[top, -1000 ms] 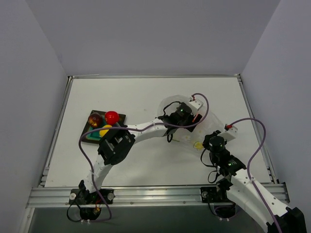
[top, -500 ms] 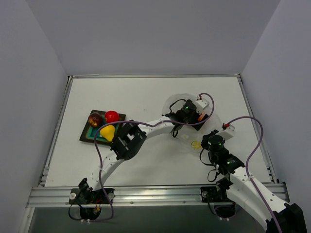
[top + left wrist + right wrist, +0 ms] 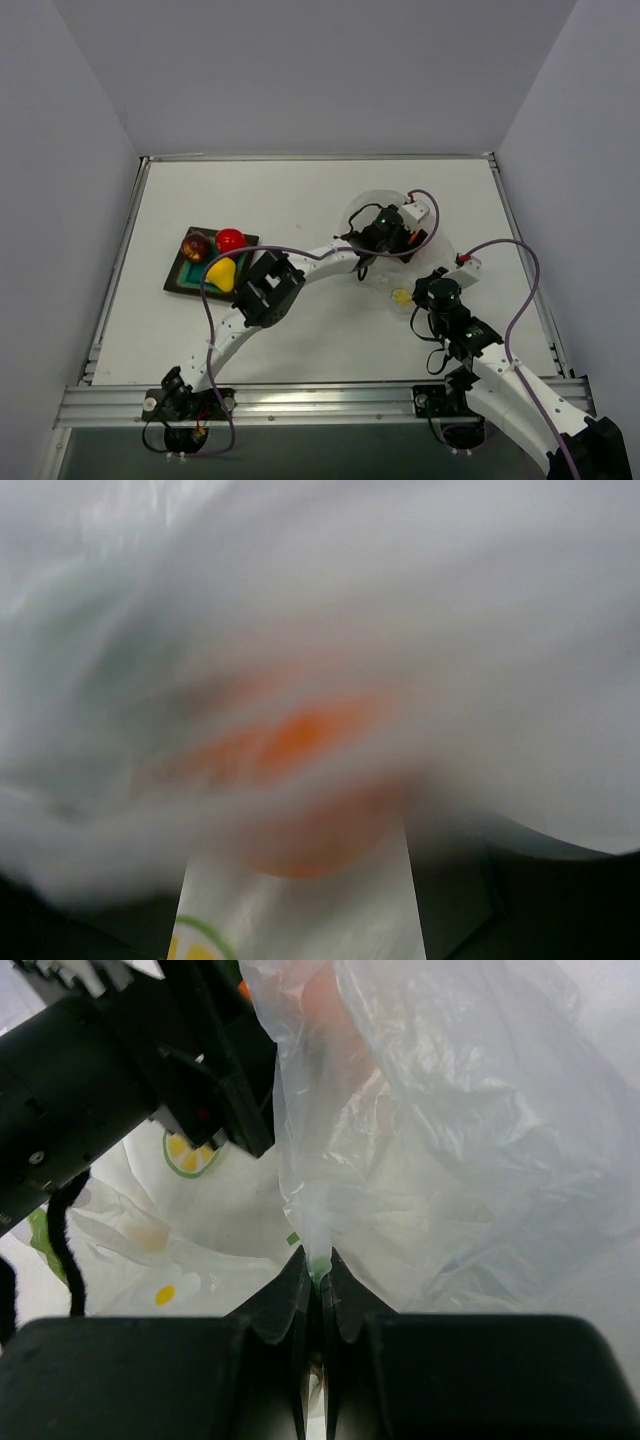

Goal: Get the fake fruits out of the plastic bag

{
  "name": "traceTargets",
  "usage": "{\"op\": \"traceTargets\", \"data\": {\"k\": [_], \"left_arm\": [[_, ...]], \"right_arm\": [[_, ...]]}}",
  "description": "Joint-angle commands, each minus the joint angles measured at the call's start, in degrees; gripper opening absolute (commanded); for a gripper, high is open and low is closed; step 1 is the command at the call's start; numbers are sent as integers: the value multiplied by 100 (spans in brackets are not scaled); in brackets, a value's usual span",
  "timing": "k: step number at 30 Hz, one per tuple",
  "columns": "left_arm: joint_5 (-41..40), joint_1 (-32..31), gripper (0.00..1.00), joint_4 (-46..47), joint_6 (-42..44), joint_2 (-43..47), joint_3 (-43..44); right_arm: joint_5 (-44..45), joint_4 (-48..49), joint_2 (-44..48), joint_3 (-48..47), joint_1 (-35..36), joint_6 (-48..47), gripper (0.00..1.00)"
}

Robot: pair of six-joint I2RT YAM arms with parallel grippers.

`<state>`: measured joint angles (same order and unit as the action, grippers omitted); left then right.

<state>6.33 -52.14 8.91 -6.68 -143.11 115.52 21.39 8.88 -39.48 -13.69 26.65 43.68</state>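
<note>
Three fruits are out of the bag (image 3: 450, 1160). The red ball (image 3: 231, 240), the dark ball (image 3: 196, 246) and the pear (image 3: 222, 272) sit together on the tray (image 3: 178, 282) at the left of the table (image 3: 300, 195), well apart from the bag. No green ball shows in any view.

The bag lies crumpled right of centre, between the two arms. The right gripper (image 3: 318, 1278) has its fingers pressed together on a fold of film at the bag's near edge, holding it up in a ridge. The left gripper (image 3: 405, 236) reaches across the table to the bag, seemingly into its mouth. Film lies over its camera and blurs everything, but its fingers are spread.

Through that film glows an orange fruit (image 3: 300, 790), close in front of the lens. The right wrist view shows the same orange tint behind the film, just beside the black left gripper.

The task looks mostly done — three fruits out, at least the orange fruit left inside and apparently already held in the left gripper. Whether more hide in the folds cannot be seen.
</note>
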Motion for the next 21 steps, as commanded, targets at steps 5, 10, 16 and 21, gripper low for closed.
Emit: {"op": "traceTargets", "data": {"k": [5,10,16,21], "left_arm": [[-9,2,33,577,-167,1776,-1505],[289,-33,33,559,-422,2742,-2270],[632,-16,33,989,-852,3928,-3246],[625,63,32,1315,-1160,4799,-3747]], "right_arm": [[59,157,2,7,-37,-26,0],[67,236,-103,-37,-73,-53,0],[50,324,-147,25,-99,-53,0],[23,342,-174,16,-108,-88,0]]}}
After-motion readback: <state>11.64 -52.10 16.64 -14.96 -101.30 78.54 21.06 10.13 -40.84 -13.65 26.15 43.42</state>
